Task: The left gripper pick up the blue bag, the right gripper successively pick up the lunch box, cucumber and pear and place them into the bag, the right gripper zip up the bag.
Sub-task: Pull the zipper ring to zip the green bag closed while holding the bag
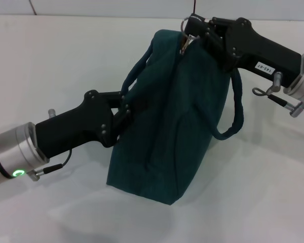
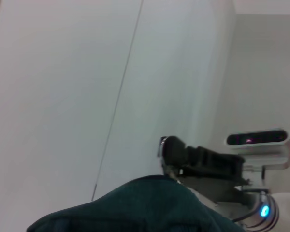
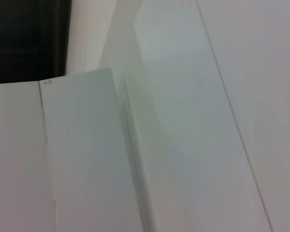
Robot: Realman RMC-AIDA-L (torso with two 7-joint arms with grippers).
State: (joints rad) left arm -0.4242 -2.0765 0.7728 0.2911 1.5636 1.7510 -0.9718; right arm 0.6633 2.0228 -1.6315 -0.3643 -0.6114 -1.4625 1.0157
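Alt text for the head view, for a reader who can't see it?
A blue bag stands on a white table, top closed. The right gripper is at the zip pull on its top; the left gripper grips its side near a handle.

The top of the blue bag [image 2: 150, 205] fills the low edge of the left wrist view. The right pincer [image 2: 170, 153] sits just above it, touching its top.

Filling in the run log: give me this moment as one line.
stage: zipping | left tool: gripping blue bag side | right tool: at ring zip pull, bag top | food items: not visible
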